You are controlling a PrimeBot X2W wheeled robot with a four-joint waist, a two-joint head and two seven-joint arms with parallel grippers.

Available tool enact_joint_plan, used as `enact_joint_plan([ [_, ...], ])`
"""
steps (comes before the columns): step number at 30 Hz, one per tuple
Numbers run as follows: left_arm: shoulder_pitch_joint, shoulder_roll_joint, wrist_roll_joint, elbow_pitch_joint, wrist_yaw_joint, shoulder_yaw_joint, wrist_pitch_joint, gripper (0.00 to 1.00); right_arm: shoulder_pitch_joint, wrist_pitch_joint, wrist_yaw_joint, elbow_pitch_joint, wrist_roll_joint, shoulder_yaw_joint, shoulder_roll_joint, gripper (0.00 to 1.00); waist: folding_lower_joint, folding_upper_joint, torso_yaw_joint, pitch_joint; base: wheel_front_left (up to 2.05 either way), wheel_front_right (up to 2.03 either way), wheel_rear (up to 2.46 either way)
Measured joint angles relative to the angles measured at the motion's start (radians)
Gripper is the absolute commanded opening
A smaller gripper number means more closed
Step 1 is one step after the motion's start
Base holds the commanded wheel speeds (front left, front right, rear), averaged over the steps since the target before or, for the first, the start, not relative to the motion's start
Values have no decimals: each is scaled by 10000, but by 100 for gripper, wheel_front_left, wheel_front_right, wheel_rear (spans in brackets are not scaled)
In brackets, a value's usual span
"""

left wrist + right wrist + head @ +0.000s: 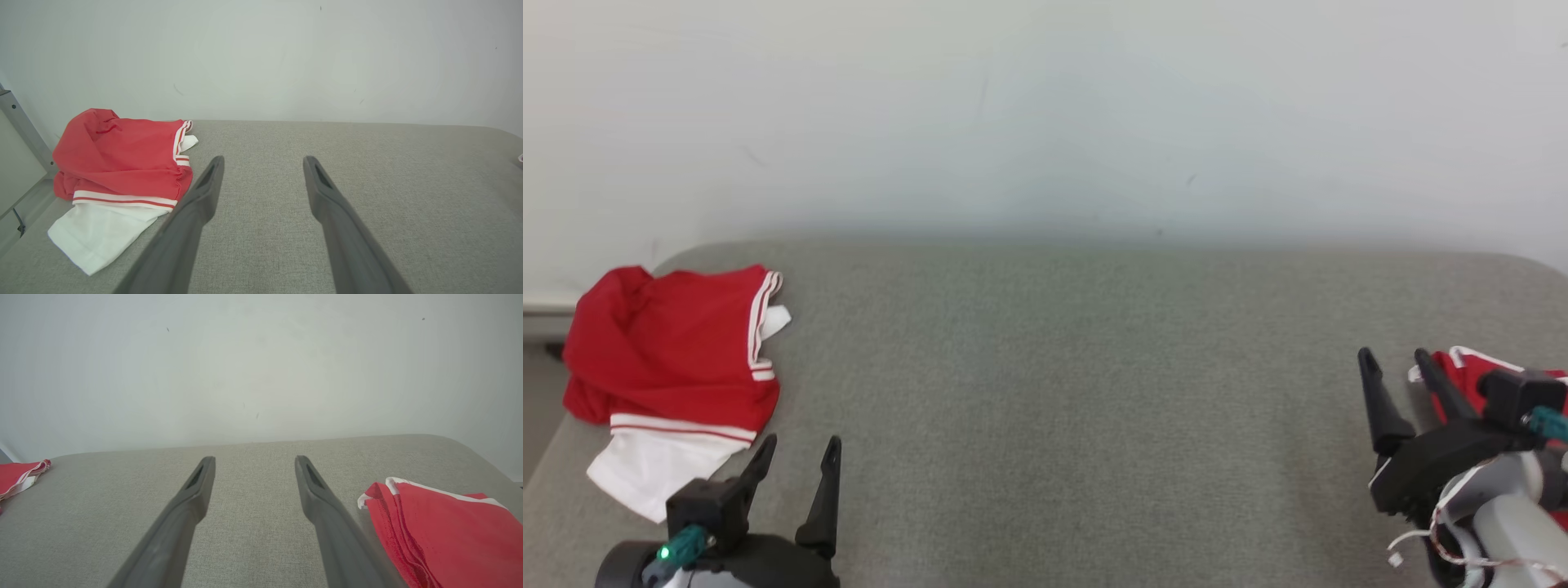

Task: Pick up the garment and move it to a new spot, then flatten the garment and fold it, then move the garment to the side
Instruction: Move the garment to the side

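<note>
A folded red garment point(1463, 374) with white trim lies flat at the right end of the grey fabric surface point(1062, 392). My right gripper point(1392, 355) is open and empty just left of it; in the right wrist view this garment point(449, 531) sits right of the open gripper point(255, 459), apart from the fingers. A second, crumpled red and white garment point(670, 351) lies at the far left end. My left gripper point(800, 445) stands open and empty just in front and to the right of it; the left wrist view puts this pile point(122, 159) left of the gripper point(263, 159).
A pale wall point(1045, 114) rises right behind the grey surface. The surface's rounded left corner drops off to the floor beside the crumpled garment, where a grey metal frame point(24, 130) stands. Bare grey fabric spans the wide stretch between the two grippers.
</note>
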Motion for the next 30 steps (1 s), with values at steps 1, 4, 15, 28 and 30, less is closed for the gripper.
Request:
enact_joint_plan([
  [1,108,4,0,4,8,35,-59,100,123,-100,-81,-81,21,2,117,100,0,0,-63,-103,0,0,0],
  [4,426,25,0,-6,17,167,-144,100,489,-263,-215,-408,84,71,393,100,-1,0,-278,-382,0,0,0],
  [15,895,6,0,77,84,516,-307,100,1264,-276,-491,-848,-21,376,623,100,-1,0,-1024,-918,0,0,0],
  [28,917,-169,-2,209,86,759,-316,100,1457,-15,-566,-1168,-12,416,673,100,1,1,-1090,-871,0,0,0],
  [30,907,-209,0,230,86,746,-316,100,1499,-15,-579,-1244,-10,376,665,100,1,1,-1063,-863,0,0,0],
])
